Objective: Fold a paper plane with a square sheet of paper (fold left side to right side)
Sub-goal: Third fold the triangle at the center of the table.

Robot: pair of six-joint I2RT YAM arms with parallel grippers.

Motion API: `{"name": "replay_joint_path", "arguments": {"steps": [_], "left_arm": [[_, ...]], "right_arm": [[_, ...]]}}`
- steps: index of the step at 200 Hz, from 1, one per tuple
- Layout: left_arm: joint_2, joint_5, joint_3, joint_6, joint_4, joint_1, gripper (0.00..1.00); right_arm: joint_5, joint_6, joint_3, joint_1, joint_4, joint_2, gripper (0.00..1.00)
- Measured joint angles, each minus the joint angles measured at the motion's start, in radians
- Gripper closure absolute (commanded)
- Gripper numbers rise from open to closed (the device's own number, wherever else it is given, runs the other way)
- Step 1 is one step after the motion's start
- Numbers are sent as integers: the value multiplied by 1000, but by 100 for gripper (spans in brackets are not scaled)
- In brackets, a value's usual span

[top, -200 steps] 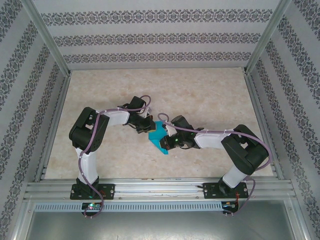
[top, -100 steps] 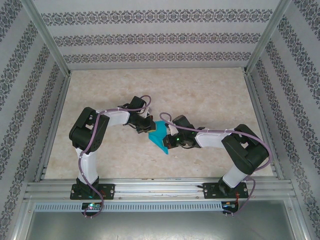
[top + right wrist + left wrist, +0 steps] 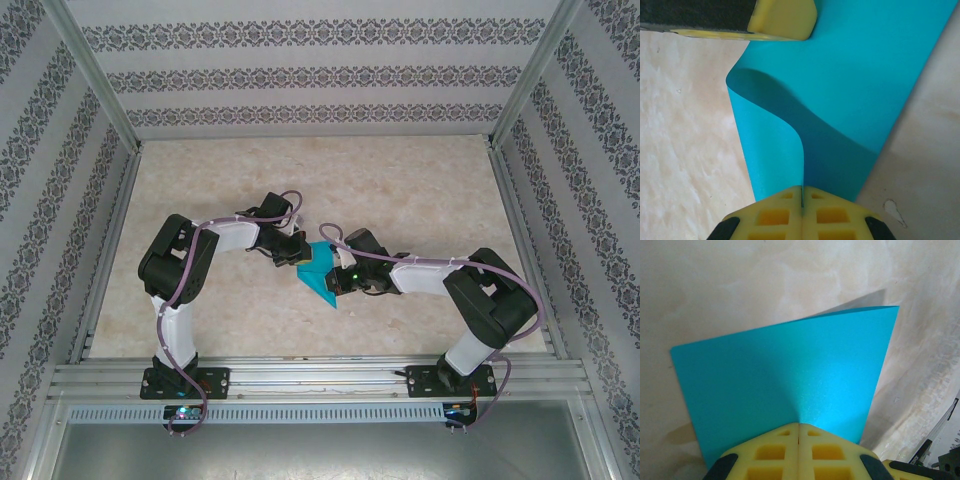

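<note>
two hands clamp the square sheet of paper (image 3: 320,274), partly lifted at the middle of the surface (image 3: 400,190) between them, the left hand (image 3: 799,426) gripping its far-left edge and the right hand (image 3: 802,191) its curled near-right edge, both equally near for a rightward fold.

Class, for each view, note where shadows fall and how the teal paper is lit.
Left wrist: the square sheet of paper is softly lit, with a grey shadow on the table behind its upper edge. Right wrist: the curled flap throws a dark band across the sheet. Top external: soft, even light, no glare.
</note>
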Motion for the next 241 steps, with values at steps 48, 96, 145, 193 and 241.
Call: {"name": "replay_joint_path", "arguments": {"steps": [48,96,145,193,241], "left_arm": [[0,0,0,0,0,0,99],[0,0,0,0,0,0,99],[0,0,0,0,0,0,99],[0,0,0,0,0,0,99],[0,0,0,0,0,0,97]], "right_arm": [[8,0,0,0,-2,1,100],[12,0,2,0,-4,12,100],[15,0,10,0,-11,18,100],[15,-1,16,0,-23,18,100],[15,-4,22,0,-29,29,100]]}}
